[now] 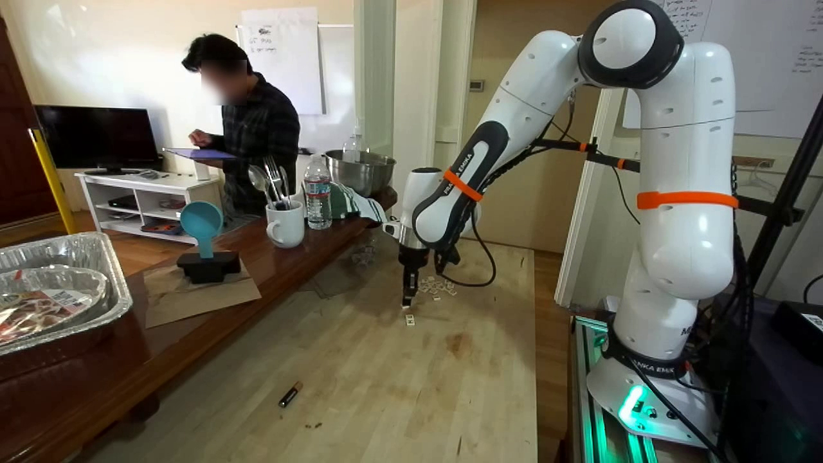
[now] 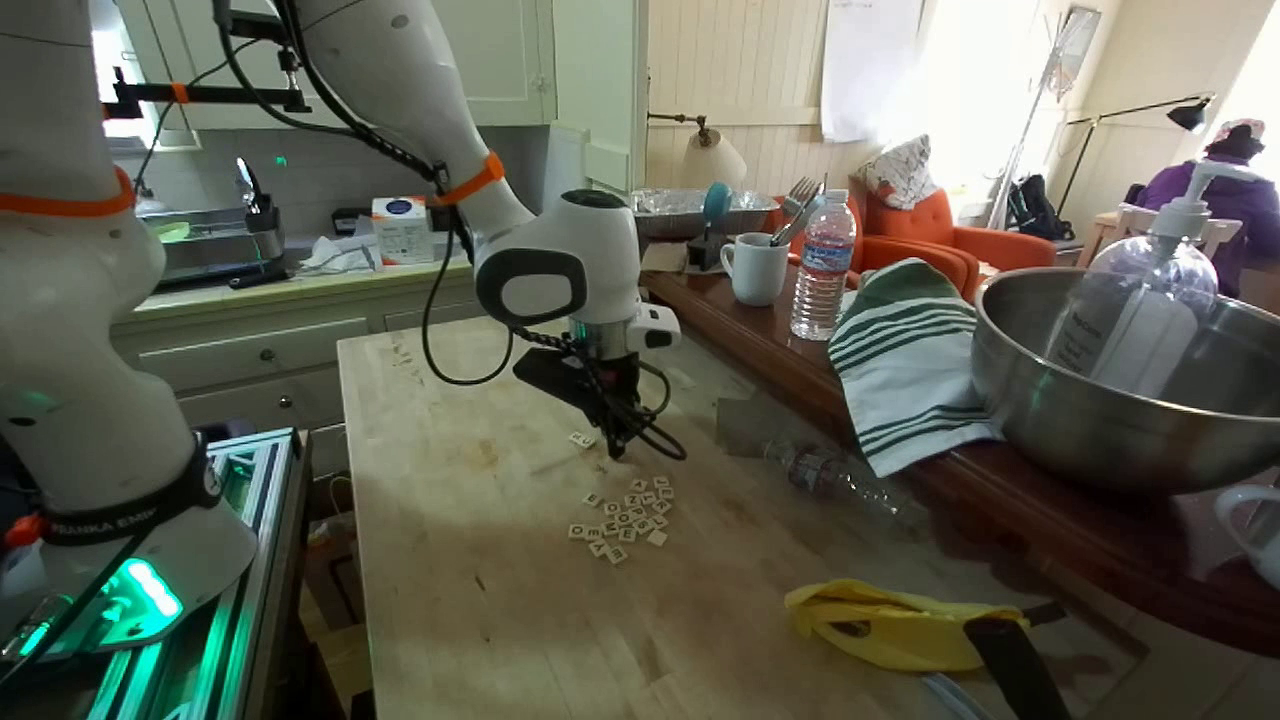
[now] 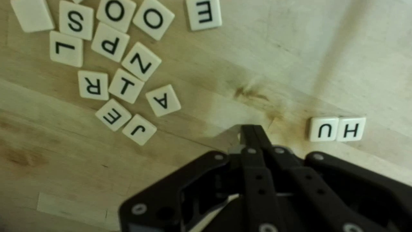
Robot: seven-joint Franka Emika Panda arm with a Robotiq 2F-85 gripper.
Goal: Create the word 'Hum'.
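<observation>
A U tile [image 3: 324, 129] and an H tile [image 3: 351, 129] lie side by side, touching, right of my gripper [image 3: 252, 129] in the wrist view. This pair of tiles shows in both exterior views [image 1: 410, 320] [image 2: 581, 440]. The fingers are pressed together, pointing down, with the tips at or just above the table, in both exterior views [image 1: 406, 302] [image 2: 615, 452]. A pale sliver, perhaps a tile [image 3: 239, 136], shows at the left of the fingertips; its letter is hidden. No M tile is readable in the wrist view.
Several loose letter tiles, including an A tile [image 3: 163, 100] and a J tile [image 3: 139, 129], lie left of the gripper. A battery [image 1: 290, 394], a clear bottle [image 2: 830, 475] and a yellow object [image 2: 880, 625] lie on the table. A raised wooden counter [image 1: 193, 347] borders it.
</observation>
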